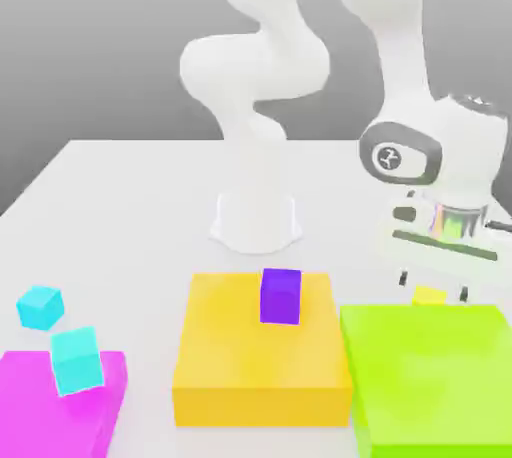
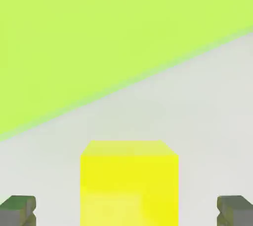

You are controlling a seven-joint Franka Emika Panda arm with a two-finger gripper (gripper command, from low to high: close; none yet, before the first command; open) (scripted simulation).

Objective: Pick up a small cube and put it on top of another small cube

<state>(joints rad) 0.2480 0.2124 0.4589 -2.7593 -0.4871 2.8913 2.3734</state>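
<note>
Yellow cube (image 2: pixel 129 183) sits between the wide-open, empty gripper (image 2: pixel 126 210); grasping is in hand, so next comes closing, then lifting toward the purple cube (image 1: pixel 281 295).

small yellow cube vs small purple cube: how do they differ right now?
Colour: the small matte yellow cube is bright yellow; the small matte purple cube is violet.
Support: the purple cube sits on the flat orange-yellow block; the yellow cube rests on the white table, behind the flat lime-green block.
Claw: the open claw straddles the yellow cube; the purple cube stands apart from it.
Shared: both plain, upright cubes.
</note>
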